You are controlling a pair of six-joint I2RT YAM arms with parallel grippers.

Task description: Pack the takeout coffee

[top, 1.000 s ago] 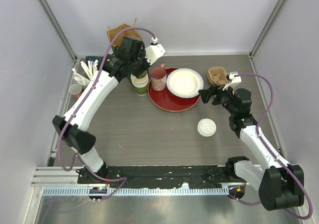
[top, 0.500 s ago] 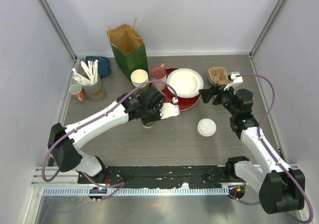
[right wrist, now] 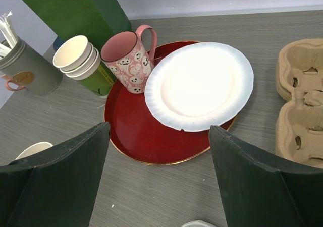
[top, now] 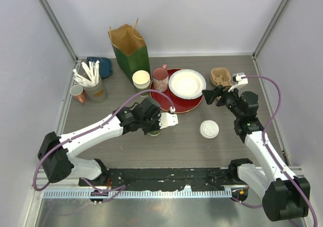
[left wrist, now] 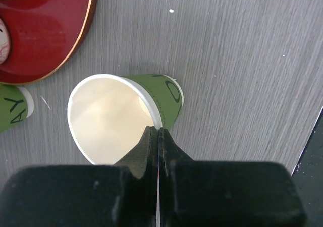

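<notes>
Coffee cup [left wrist: 169, 93]: lidless, down at the tabletop [left wrist: 242, 60], near the red tray [left wrist: 45, 35].
Left pincer [left wrist: 155, 132]: pinched tight on the cup's rim wall (one finger inside), likely to carry it by the edge.
Right pincer [right wrist: 159, 133]: spread wide, empty, probably free for the white lid [top: 209, 129].

Grey table [top: 181, 146] bears red tray [top: 172, 106], green bag [top: 132, 50], cup stack [top: 141, 79], lid [top: 209, 129], carrier [top: 220, 76].

Two hands over the bench [top: 181, 146], one on a cup.
The left hand [top: 151, 125] covers a green cup [top: 155, 132], mostly hidden beneath it, with a red tray [top: 174, 105] just beyond. The right hand [top: 211, 95] hovers with fingers spread, a cardboard cup carrier [top: 220, 76] just past it and a white lid [top: 209, 129] behind it, toward its base.
</notes>
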